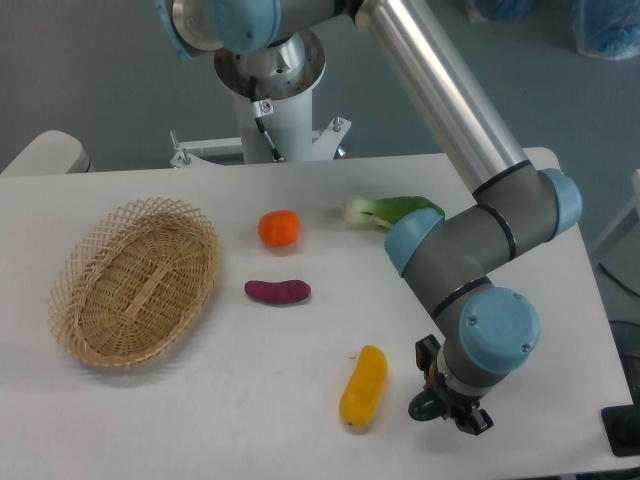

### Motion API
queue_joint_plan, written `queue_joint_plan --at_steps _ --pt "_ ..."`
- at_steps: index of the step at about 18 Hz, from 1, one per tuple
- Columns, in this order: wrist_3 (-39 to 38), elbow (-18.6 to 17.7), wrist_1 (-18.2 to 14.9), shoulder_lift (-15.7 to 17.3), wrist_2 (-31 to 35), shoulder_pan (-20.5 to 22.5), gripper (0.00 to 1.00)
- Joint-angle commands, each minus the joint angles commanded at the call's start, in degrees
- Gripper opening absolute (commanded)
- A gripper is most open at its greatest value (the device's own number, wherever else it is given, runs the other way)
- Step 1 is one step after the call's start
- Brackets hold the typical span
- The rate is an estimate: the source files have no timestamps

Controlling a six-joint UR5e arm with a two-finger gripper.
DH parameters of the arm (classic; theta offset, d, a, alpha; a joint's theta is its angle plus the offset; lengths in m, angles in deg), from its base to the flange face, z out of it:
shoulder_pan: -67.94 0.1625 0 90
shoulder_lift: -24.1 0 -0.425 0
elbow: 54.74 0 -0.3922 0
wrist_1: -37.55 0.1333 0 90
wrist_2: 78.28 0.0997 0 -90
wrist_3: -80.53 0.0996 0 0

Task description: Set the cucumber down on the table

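My fingers [452, 408] are closed on the cucumber [423, 407], which sticks out to their left, low over the table [250, 400]. I judge the placing almost done; next I must open them gently.

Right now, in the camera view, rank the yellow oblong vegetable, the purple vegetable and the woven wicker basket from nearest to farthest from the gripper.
1. Yellow oblong vegetable: beside the gripper, just image-left of it.
2. Purple vegetable: mid-table, up and farther image-left.
3. Woven wicker basket: at the table's far image-left end.
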Motion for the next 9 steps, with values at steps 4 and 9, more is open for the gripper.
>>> queue_joint_plan --at_steps 4,9 --pt "0.3 0.0 0.0 0.0 0.0 0.0 0.1" --pt "-0.3 0.0 0.0 0.1 0.1 0.0 0.1"
